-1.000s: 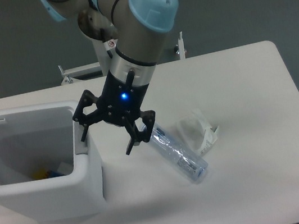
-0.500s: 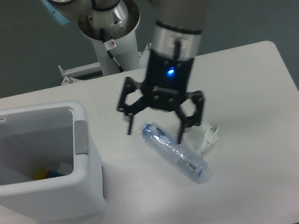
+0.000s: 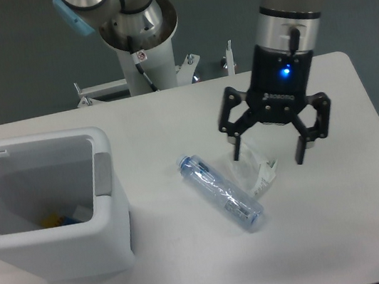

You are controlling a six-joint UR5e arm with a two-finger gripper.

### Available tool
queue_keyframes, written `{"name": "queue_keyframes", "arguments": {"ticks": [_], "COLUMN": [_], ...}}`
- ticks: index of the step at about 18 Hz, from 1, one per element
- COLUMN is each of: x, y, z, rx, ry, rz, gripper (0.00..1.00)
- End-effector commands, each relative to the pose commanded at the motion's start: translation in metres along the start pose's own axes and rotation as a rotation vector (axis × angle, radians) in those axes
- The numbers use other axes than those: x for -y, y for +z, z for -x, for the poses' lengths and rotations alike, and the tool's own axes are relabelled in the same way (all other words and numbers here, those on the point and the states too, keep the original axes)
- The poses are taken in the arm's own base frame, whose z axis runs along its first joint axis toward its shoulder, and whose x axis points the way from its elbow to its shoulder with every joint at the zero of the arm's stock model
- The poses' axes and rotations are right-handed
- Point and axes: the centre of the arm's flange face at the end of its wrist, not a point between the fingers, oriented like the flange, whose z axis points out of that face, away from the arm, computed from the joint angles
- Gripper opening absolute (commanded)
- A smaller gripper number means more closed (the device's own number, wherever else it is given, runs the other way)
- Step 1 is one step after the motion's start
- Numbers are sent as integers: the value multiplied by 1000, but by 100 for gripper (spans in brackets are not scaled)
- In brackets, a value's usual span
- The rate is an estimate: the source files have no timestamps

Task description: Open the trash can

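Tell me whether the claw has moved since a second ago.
Yes. The claw has swung right, away from the open trash can, passing over the clear plastic bottle, and now hangs open above the crumpled clear wrapper.

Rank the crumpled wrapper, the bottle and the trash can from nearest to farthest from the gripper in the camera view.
1. Crumpled wrapper: right under the open gripper, between its fingers.
2. Bottle: lying on the table just left of the wrapper.
3. Trash can: far left, lid up.
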Motion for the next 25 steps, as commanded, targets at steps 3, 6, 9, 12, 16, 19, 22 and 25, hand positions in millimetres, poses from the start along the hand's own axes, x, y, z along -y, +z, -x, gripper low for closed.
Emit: {"name": "queue_keyframes", "arguments": {"ticks": [3, 6, 9, 12, 16, 19, 22, 25], "x": [-17, -22, -31, -59, -78, -79, -79, -79], "y": [14, 24, 39, 52, 57, 61, 61, 61], "z": [22, 28, 42, 73, 96, 95, 95, 95], "rx": [41, 57, 69, 83, 79, 74, 73, 73], "ry": [-23, -28, -26, 15, 15, 13, 14, 14], "rz": [70, 105, 150, 223, 239, 243, 244, 244], "gripper": [100, 100, 100, 100, 100, 100, 100, 100]}}
